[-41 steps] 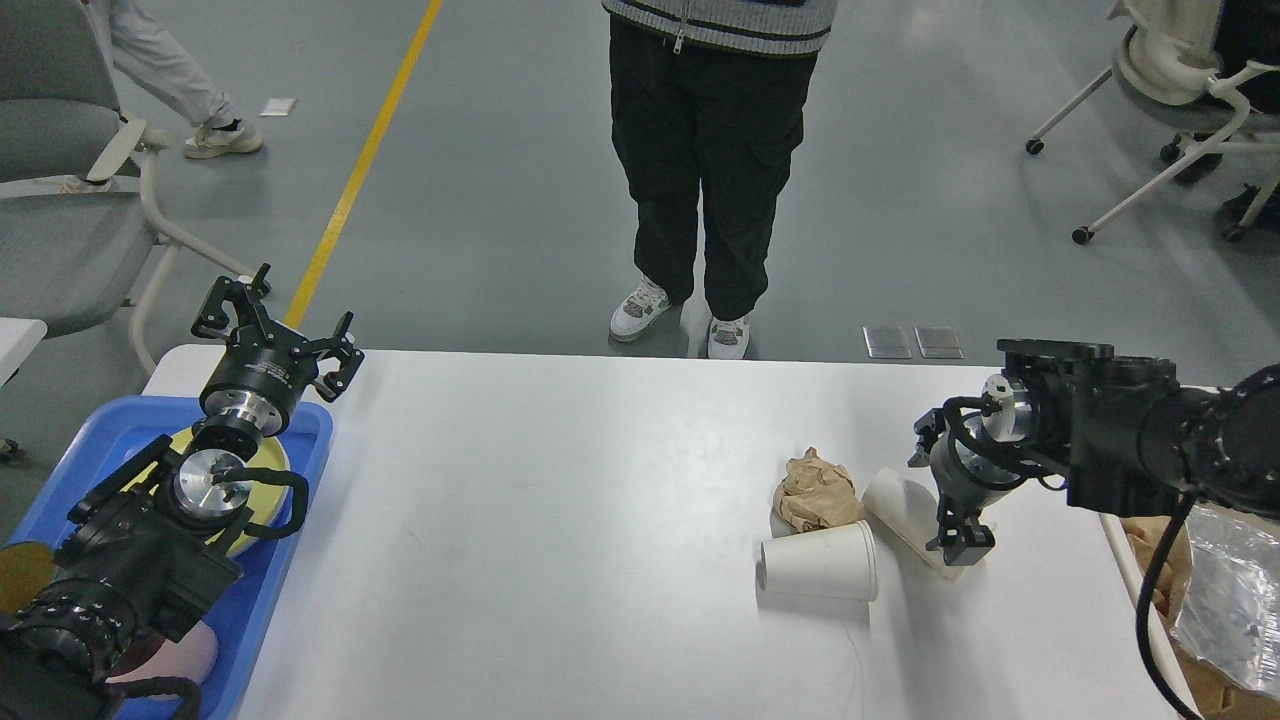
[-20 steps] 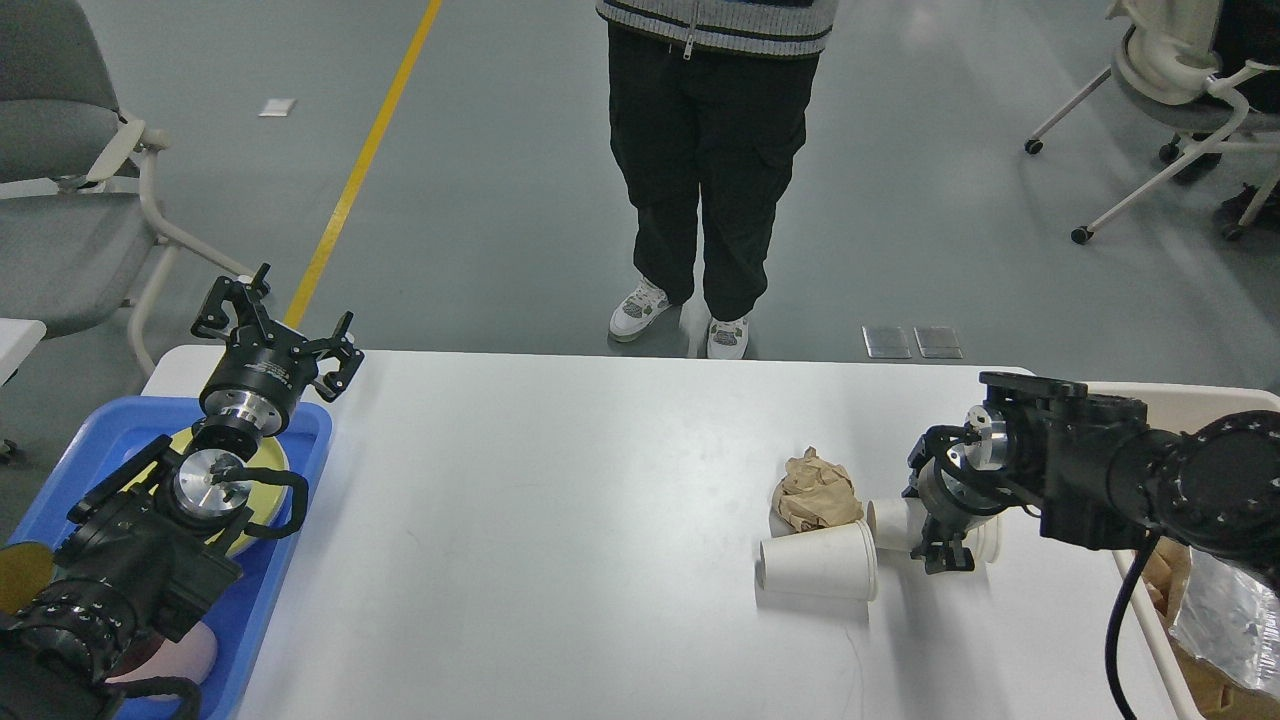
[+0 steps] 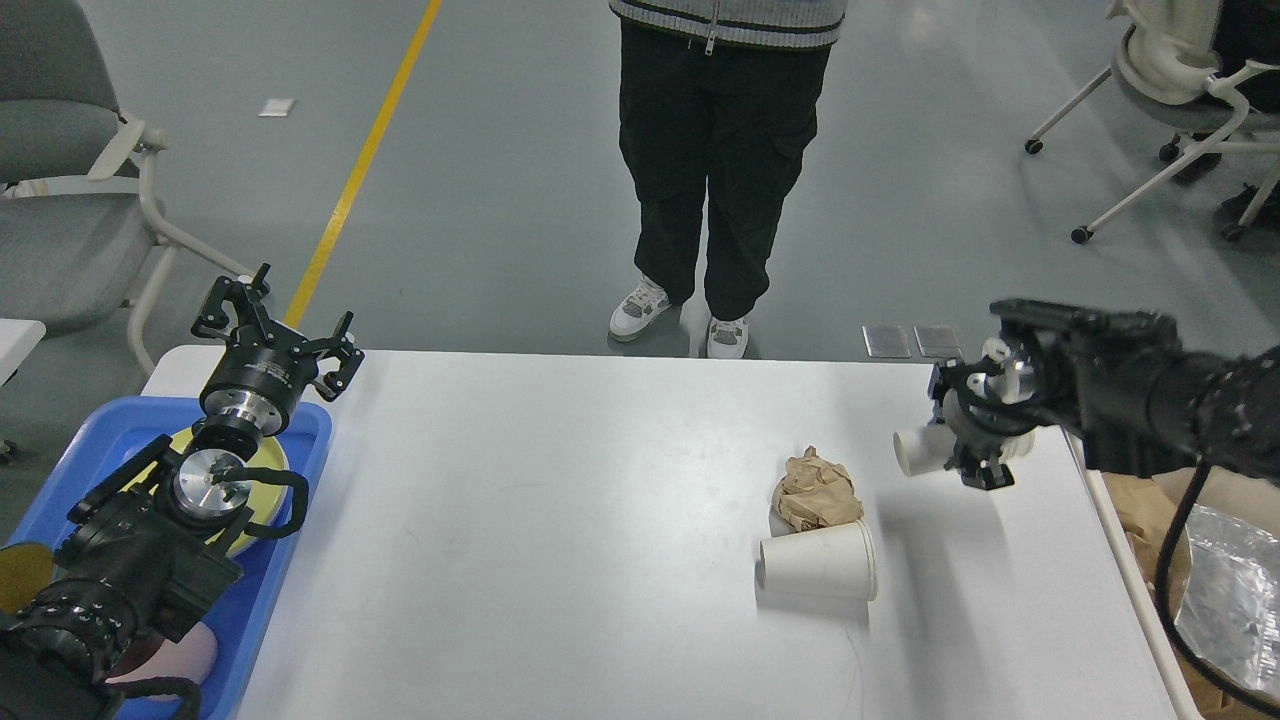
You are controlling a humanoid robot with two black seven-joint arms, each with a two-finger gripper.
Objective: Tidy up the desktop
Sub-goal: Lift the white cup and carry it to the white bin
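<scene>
The white desktop [image 3: 560, 540] fills the lower half of the view. My right gripper [image 3: 968, 452] is shut on a white paper cup [image 3: 915, 450] and holds it lying sideways, lifted above the desktop's right part. A second white paper cup [image 3: 818, 573] lies on its side on the desktop. A crumpled brown paper ball [image 3: 817, 489] lies just behind that cup. My left gripper [image 3: 275, 325] is open and empty above the far end of the blue tray [image 3: 300, 440] at the left.
The blue tray holds a yellow plate [image 3: 262, 470] under my left arm. A bin with brown paper and clear plastic [image 3: 1225, 590] stands off the desktop's right edge. A person [image 3: 725, 160] stands behind the desktop. Chairs stand at far left and far right.
My right gripper closed on one paper cup beside the paper ball and lifted it up and back. The left arm has not moved.
</scene>
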